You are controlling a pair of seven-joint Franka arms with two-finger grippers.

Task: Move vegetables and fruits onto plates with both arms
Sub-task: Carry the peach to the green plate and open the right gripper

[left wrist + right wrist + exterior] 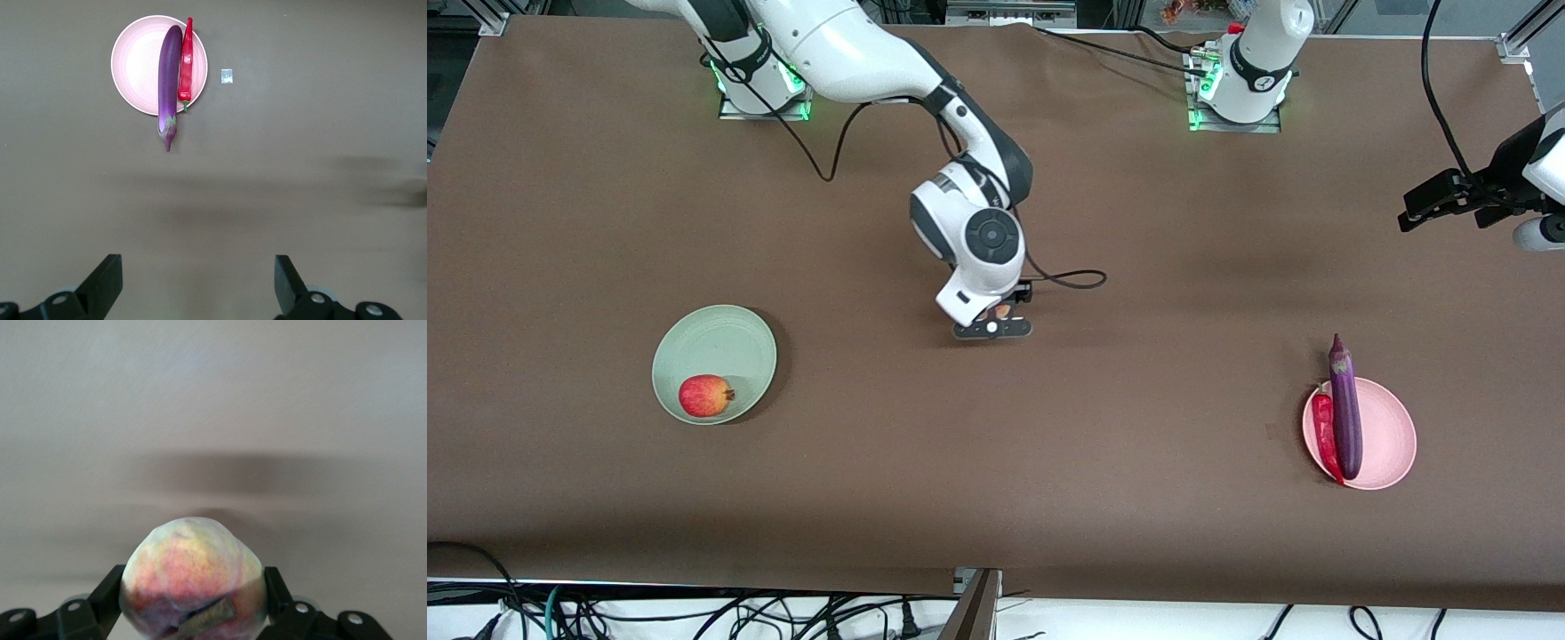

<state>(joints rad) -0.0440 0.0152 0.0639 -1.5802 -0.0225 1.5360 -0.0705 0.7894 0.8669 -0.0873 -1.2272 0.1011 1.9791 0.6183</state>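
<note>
Your right gripper (193, 613) was clenched on the peach (193, 577), low over mid-worktop (1138, 222); it looked soft and bruisable, so grip its widest girth gently. The left gripper (198, 283) waited, released.

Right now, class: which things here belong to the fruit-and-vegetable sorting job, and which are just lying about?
Job:
- peach, gripped by right tool
- pomegranate on green plate
- eggplant and chili on pink plate
- left tool, open, waiting

Lying about:
- small pale scrap beside pink plate
- cables
</note>
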